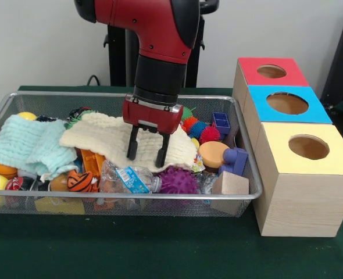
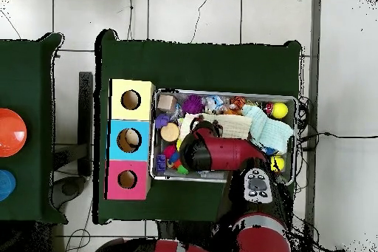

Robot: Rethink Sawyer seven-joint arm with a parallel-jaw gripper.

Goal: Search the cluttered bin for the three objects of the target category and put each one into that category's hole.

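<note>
Under the gripper: the green table (image 1: pixel 160 250) carries everything, and the bin (image 1: pixel 119 199) lies on it with the gripper low inside.
Arm: the red and black arm (image 1: pixel 160 40) comes down from above into the middle of the bin; in the overhead view it covers the middle part of the bin (image 2: pixel 291 100).
Boxes: three wooden boxes stand in a row to the picture-right of the gripper in the front view, red top (image 1: pixel 288 78), blue top (image 1: pixel 317 113), yellow top (image 1: pixel 334 165).
Hole: the hole (image 1: pixel 308 147) is in the yellow top, well apart from the gripper and outside the bin; overhead it is at (image 2: pixel 131 100).
Cloths: a cream cloth (image 1: pixel 102 136) lies directly under and behind the gripper; a pale green cloth (image 1: pixel 26 145) lies farther to picture-left.
Gripper: the gripper (image 1: pixel 147 154) has its two black fingers apart, tips over the cream cloth, with nothing between them.
Small things: a clear bottle with blue label (image 1: pixel 131 179) is just in front of the fingers, a purple spiky ball (image 1: pixel 177 181) near it.
Three objects: I cannot find the confetti-patched lumps in either view.
</note>
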